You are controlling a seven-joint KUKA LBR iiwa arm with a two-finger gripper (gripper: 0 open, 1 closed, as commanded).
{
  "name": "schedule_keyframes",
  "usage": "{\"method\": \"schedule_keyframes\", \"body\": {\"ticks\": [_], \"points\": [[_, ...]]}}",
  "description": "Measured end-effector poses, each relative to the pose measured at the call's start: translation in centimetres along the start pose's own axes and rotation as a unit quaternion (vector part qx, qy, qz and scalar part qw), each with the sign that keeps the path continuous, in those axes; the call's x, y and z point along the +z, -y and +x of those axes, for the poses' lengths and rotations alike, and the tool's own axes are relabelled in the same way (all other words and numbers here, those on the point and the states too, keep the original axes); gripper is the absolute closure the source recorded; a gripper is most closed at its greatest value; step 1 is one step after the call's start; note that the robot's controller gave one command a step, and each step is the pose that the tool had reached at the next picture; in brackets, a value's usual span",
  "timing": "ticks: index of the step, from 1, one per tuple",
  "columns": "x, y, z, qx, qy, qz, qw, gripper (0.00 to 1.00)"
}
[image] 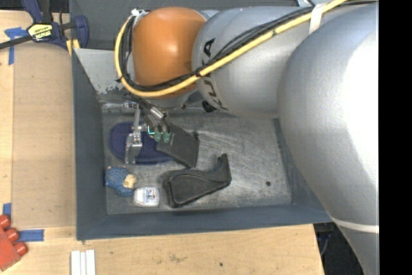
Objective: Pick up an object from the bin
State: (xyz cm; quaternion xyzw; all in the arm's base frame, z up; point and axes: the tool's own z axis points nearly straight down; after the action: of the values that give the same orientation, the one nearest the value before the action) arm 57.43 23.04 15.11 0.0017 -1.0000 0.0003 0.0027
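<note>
In the camera view, black lettering (pixel 210 73) on the silver arm (pixel 257 67) reads in part "KUKA", crossed by a yellow cable (pixel 257 35). Below the orange cover (pixel 164 45), the end effector (pixel 143 137) hangs low near the bin's (pixel 90 158) left wall, over a dark blue oval thing (pixel 121 140); whether it is spread or pressed together cannot be told. Just beside it lies a black flat block (pixel 185 148). Along the near edge lie 3 more: a small blue lump (pixel 118 180), a small whitish piece (pixel 147 196) and a black curved piece (pixel 193 185).
</note>
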Motion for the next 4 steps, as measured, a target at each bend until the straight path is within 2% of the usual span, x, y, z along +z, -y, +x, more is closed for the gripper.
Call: {"method": "schedule_keyframes", "body": {"ticks": [1,4], "points": [[7.86,2.71,0.4,0.001,0.01,-0.004,0.9999,0.0],[7.37,2.62,-0.27,0.003,0.008,-0.002,1.0,0.0]]}}
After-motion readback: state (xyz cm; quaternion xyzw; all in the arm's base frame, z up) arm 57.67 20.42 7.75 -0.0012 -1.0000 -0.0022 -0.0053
